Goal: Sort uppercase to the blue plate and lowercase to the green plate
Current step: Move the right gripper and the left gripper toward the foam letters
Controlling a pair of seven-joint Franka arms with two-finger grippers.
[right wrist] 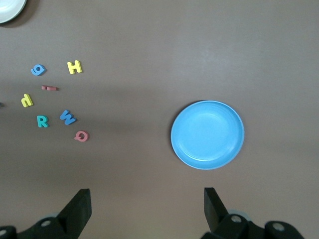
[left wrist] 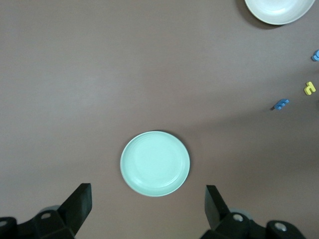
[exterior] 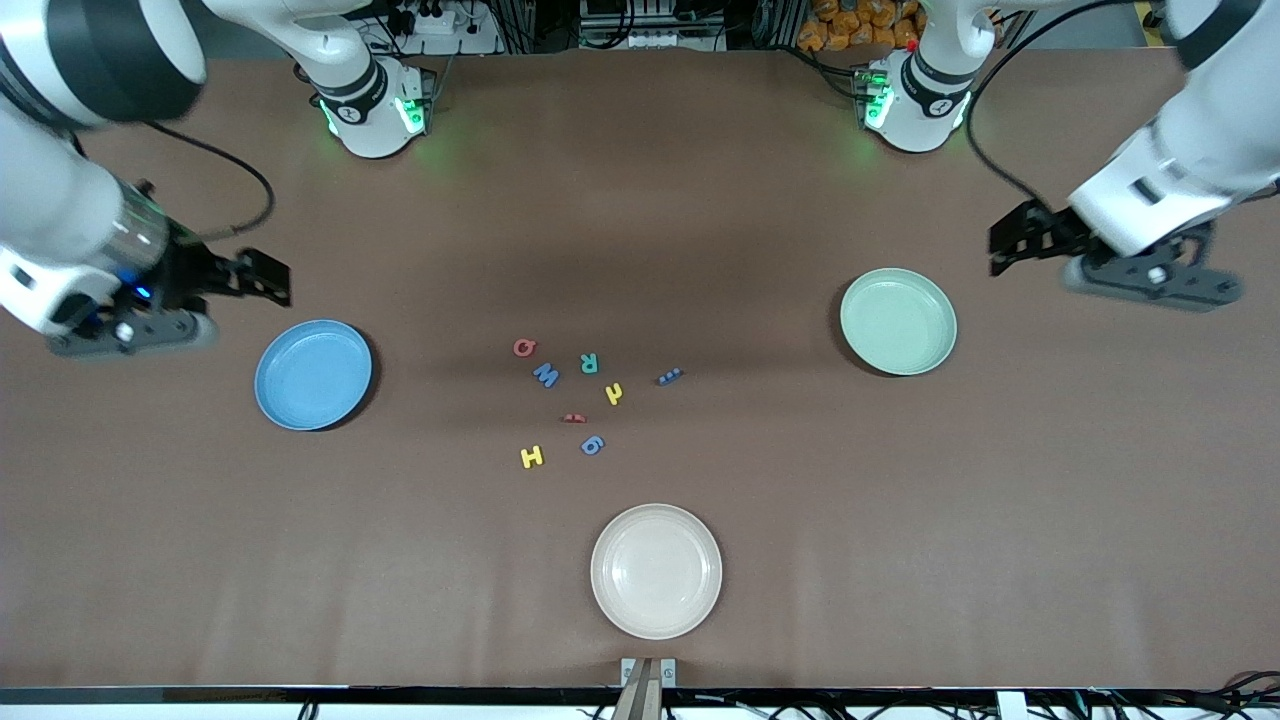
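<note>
Eight foam letters lie loose mid-table. The uppercase ones are a red Q (exterior: 524, 347), blue W (exterior: 545, 375), teal R (exterior: 589, 362) and yellow H (exterior: 532, 457). The lowercase ones are a yellow h (exterior: 614, 393), blue m (exterior: 669, 377), small red letter (exterior: 574, 418) and blue g (exterior: 592, 445). The blue plate (exterior: 313, 374) lies toward the right arm's end and the green plate (exterior: 898, 321) toward the left arm's end; both hold nothing. My right gripper (exterior: 258, 278) (right wrist: 147, 204) hovers open beside the blue plate. My left gripper (exterior: 1018, 242) (left wrist: 148, 204) hovers open beside the green plate.
A cream-white plate (exterior: 656, 570) sits nearer the front camera than the letters, close to the table's front edge. The two arm bases (exterior: 375, 110) stand along the table's back edge. Bare brown tabletop surrounds the letters and plates.
</note>
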